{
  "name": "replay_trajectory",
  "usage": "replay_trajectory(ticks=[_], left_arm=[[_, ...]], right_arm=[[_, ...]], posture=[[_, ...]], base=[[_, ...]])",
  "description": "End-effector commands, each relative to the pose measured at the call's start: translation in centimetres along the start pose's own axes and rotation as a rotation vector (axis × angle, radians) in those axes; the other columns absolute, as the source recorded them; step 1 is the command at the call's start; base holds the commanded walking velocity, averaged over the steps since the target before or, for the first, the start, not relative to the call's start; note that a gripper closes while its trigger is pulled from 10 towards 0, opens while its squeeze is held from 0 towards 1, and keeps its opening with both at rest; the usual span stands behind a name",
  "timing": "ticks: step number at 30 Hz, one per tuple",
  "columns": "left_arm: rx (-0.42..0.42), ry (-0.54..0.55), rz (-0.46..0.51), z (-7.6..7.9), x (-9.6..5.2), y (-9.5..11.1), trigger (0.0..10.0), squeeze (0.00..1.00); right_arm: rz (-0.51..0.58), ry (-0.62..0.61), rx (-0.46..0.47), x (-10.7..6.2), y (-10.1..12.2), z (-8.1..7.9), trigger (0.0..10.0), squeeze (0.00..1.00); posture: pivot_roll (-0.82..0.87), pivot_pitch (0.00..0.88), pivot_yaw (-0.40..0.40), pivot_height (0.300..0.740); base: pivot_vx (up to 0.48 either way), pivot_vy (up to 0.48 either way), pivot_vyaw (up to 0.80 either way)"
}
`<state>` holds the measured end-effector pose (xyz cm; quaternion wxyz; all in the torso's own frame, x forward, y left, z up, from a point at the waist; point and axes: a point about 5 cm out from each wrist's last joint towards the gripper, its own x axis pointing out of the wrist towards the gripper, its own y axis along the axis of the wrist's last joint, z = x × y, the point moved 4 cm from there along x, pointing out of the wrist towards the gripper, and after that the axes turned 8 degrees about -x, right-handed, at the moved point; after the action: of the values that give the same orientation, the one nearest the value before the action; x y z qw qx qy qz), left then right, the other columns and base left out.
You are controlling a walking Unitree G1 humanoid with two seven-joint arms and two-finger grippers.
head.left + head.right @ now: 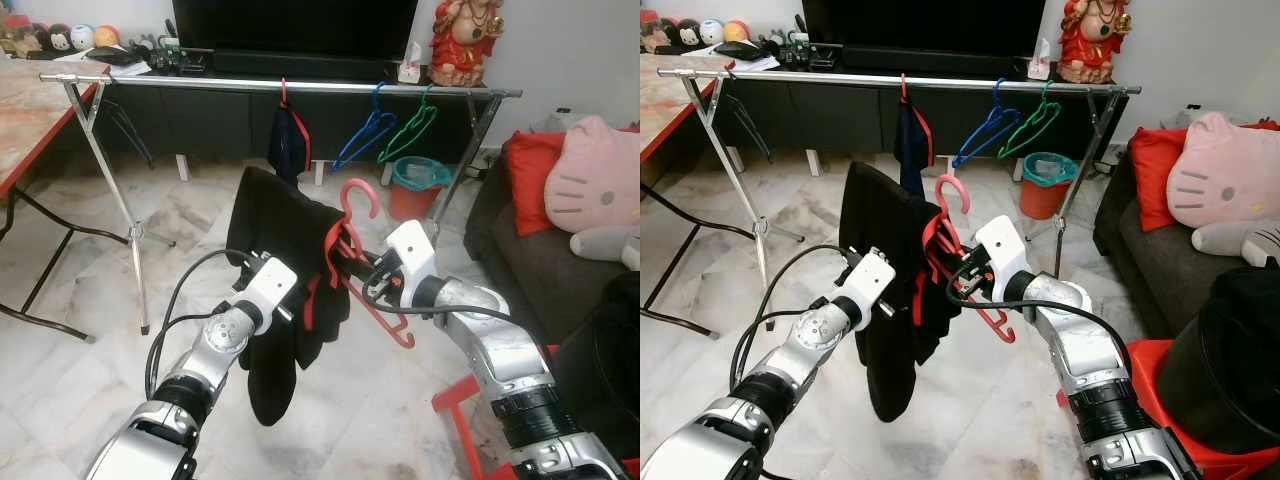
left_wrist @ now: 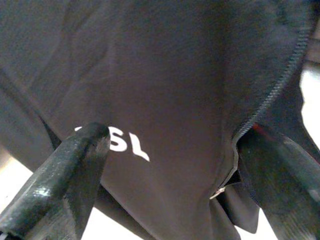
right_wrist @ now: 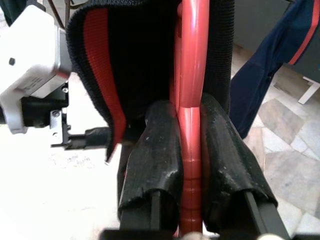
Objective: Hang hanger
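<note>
A red plastic hanger (image 1: 361, 196) carries a black garment with red trim (image 1: 272, 240), held up in mid-air before the silver clothes rail (image 1: 200, 83). My right gripper (image 3: 192, 117) is shut on the hanger's red bar, just below its hook, and it also appears as right gripper (image 1: 352, 258). My left gripper (image 2: 175, 145) is open against the garment's left side, with black cloth printed in white letters lying between its fingers (image 2: 82, 150). The hanger's hook stands below and in front of the rail, apart from it.
On the rail hang a navy garment (image 1: 289, 142), a blue hanger (image 1: 364, 136) and a green hanger (image 1: 410, 131). A red-orange bin with a teal liner (image 1: 421, 176) stands behind. A sofa with a pink plush pillow (image 1: 598, 176) is right, a table (image 1: 30, 110) left, a red stool (image 1: 455, 398) near my right arm.
</note>
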<state>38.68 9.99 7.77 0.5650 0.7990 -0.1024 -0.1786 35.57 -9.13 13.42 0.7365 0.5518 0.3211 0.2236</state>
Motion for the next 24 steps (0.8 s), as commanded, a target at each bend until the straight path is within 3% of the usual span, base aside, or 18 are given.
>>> replay_trajectory(ticks=[1, 6, 14, 16, 24], left_arm=[[-0.026, 0.024, 0.002, -0.1, 0.1, 0.0, 10.0, 0.0], [-0.045, 0.061, 0.009, -0.3, 0.1, 0.0, 10.0, 0.0], [-0.114, 0.173, 0.089, -1.8, 0.1, 1.2, 10.0, 0.0], [-0.183, 0.149, 0.127, -1.6, 0.1, 1.6, 10.0, 0.0], [-0.185, 0.196, 0.185, -2.3, -0.1, 2.3, 10.0, 0.0]], right_arm=[[0.049, 0.007, -0.014, -0.2, 1.2, -0.2, 0.0, 0.0], [0.055, 0.029, -0.012, -0.2, 1.4, -0.9, 0.0, 0.0], [0.046, 0.043, -0.009, -0.4, 1.3, -1.3, 0.0, 0.0], [0.036, 0.048, -0.008, -0.4, 1.2, -1.5, 0.0, 0.0], [0.015, 0.053, -0.006, -0.6, 0.8, -1.8, 0.0, 0.0]], posture=[[-0.12, 0.0, -0.103, 0.74], [-0.13, 0.0, -0.1, 0.74], [-0.13, 0.0, -0.098, 0.74], [-0.13, 0.0, -0.096, 0.74], [-0.14, 0.0, -0.091, 0.74]], base=[[0.0, 0.0, 0.0], [0.0, 0.0, 0.0], [0.0, 0.0, 0.0], [0.0, 0.0, 0.0], [0.0, 0.0, 0.0]])
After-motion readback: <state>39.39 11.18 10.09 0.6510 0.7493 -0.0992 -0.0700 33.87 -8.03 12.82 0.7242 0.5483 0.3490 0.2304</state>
